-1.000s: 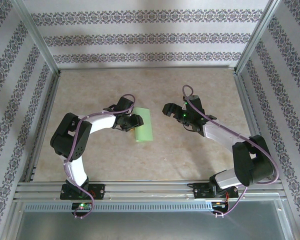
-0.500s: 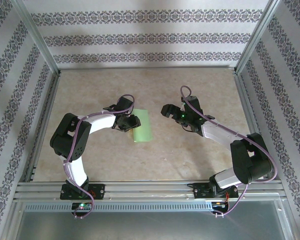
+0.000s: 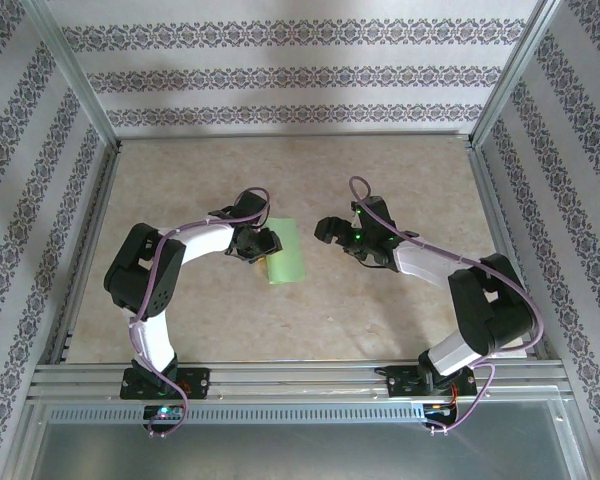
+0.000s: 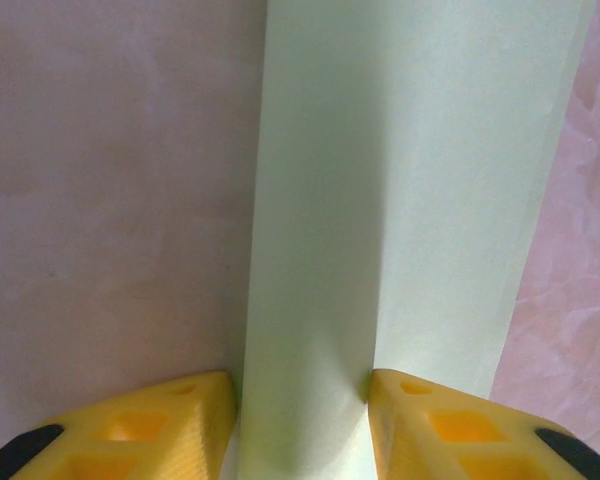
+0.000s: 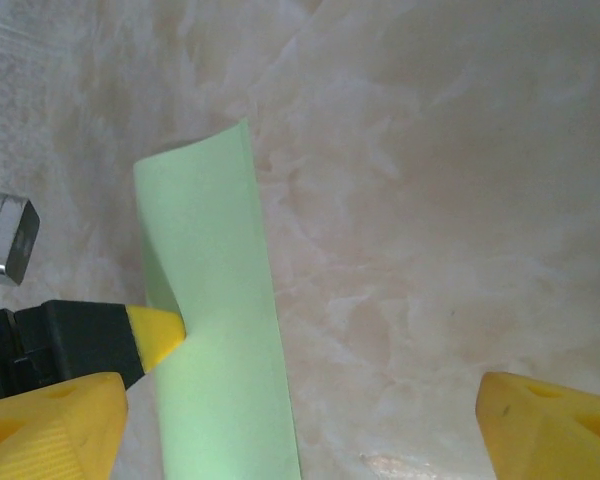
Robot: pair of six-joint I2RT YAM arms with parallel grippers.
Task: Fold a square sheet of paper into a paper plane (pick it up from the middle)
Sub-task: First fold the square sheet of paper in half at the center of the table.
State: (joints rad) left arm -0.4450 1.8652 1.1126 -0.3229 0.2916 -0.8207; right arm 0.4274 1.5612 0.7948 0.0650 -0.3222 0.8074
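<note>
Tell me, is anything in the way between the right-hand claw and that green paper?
Nothing visible is. Only bare table separates the open right gripper from the sheet of paper. The left gripper pinches the sheet from its opposite side, so it does not block that approach.

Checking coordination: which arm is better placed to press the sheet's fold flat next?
Right, probably. The right fingers are open, empty and point at the square sheet of paper; the left fingers are occupied, pinching its raised fold.
</note>
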